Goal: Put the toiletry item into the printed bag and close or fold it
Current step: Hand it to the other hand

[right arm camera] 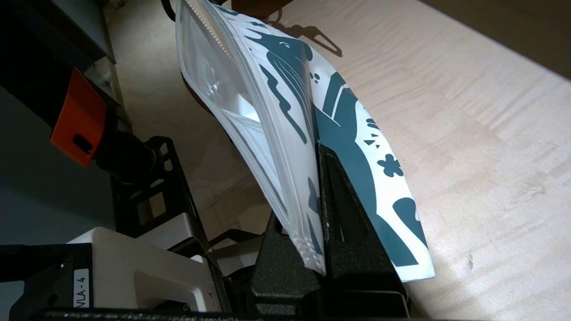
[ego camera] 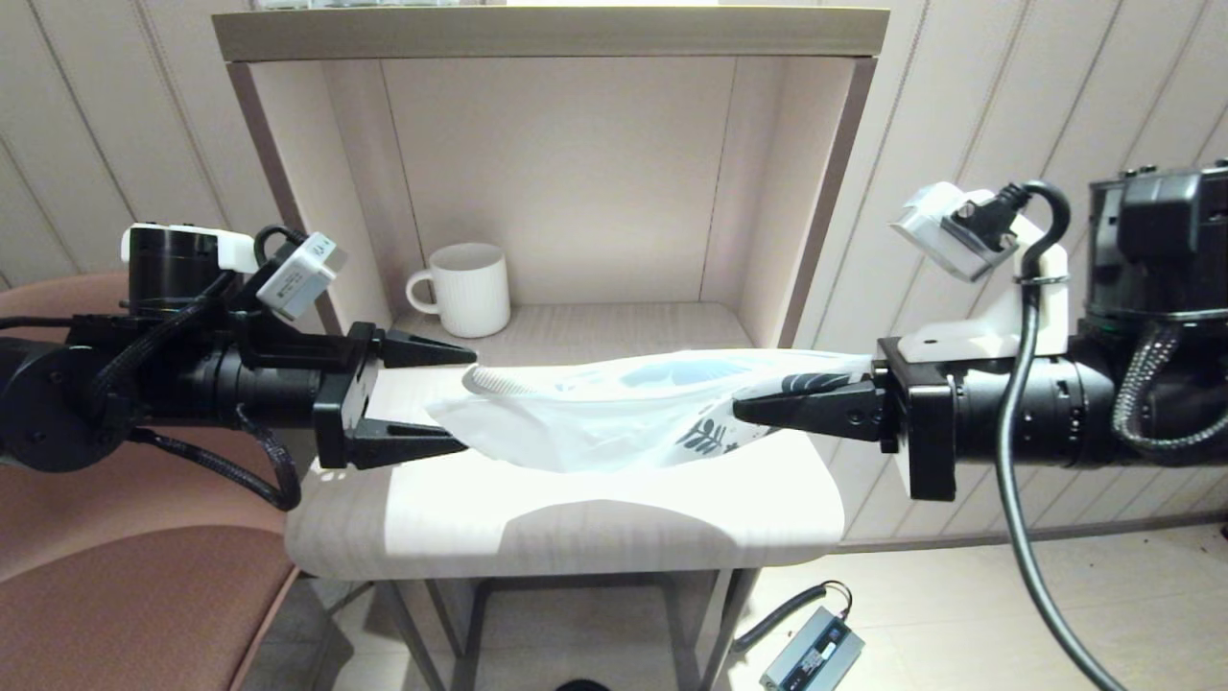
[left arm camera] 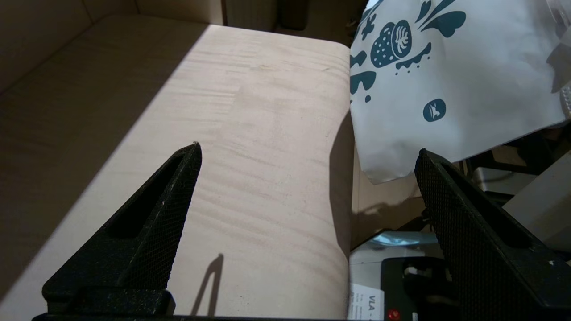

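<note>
The printed bag (ego camera: pixel 614 408) is a white pouch with dark blue prints, and it hangs in the air just above the small table (ego camera: pixel 576 523). My right gripper (ego camera: pixel 739 411) is shut on its printed end, with the bag's edge (right arm camera: pixel 290 178) pinched between the black fingers of the right gripper (right arm camera: pixel 314 151). My left gripper (ego camera: pixel 470 400) stands open at the bag's other end, with that end between its fingertips but not gripped. In the left wrist view the left gripper (left arm camera: pixel 308 150) holds nothing, and the printed bag (left arm camera: pixel 446 80) hangs off to one side. The toiletry item does not show plainly; a ribbed white edge (ego camera: pixel 499 384) lies at the bag's left end.
A white ribbed mug (ego camera: pixel 465 288) stands at the back of the table inside an open shelf niche (ego camera: pixel 576 173). A pink chair (ego camera: pixel 125 576) is at the left. On the floor to the right of the table's legs lies a small grey device (ego camera: pixel 811 653).
</note>
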You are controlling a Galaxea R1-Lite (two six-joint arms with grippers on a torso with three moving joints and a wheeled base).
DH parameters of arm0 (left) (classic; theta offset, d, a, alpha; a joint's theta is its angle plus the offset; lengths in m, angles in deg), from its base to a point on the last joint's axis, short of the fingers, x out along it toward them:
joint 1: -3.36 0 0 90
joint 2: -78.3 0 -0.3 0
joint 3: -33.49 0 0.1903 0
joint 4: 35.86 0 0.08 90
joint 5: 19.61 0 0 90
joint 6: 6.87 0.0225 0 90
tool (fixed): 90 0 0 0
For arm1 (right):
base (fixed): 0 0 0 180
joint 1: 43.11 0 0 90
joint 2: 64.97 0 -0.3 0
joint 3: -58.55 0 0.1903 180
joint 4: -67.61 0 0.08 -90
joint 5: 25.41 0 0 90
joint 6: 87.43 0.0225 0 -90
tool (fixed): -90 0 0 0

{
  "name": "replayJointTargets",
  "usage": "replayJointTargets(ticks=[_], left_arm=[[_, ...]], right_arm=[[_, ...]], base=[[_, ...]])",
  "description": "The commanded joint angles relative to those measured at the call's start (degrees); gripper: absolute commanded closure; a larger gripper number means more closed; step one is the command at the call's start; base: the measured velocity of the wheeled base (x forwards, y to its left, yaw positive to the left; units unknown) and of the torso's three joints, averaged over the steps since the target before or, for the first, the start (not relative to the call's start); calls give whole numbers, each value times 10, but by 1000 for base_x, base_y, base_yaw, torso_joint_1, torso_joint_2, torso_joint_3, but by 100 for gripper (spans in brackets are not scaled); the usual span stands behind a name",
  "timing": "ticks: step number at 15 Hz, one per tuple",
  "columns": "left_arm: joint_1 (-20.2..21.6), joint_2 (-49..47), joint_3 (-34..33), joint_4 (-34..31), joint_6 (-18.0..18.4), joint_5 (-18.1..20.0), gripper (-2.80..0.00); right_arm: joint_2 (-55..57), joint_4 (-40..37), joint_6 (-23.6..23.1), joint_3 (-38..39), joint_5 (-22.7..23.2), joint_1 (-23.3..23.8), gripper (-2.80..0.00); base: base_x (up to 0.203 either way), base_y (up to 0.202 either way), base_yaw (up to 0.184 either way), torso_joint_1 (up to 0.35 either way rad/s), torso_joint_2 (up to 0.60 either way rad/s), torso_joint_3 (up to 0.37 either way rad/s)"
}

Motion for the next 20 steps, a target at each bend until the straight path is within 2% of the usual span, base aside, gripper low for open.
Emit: replayJointTargets(ticks=[1, 6, 12, 18, 20], left_arm=[[0, 3, 0, 4, 1, 4, -280], [2, 3, -2, 5, 2, 3, -280], [1, 4, -5, 5, 3, 3, -280], [-3, 3, -9, 3, 18, 3, -280], [-9, 3, -12, 3, 20, 4, -280]], right_arm=[[1, 1, -1, -1, 2, 6, 0], [-19, -2, -3, 1, 14, 46, 0], [13, 2, -3, 1, 32, 37, 0], [99, 2, -2, -65, 50, 33, 0], [119, 1, -2, -86, 50, 16, 0]], base=[[0, 0, 0, 0, 0, 0], [0, 0, 0, 0, 0, 0], [0, 0, 0, 0, 0, 0], [0, 0, 0, 0, 0, 0], [0, 0, 0, 0, 0, 0]])
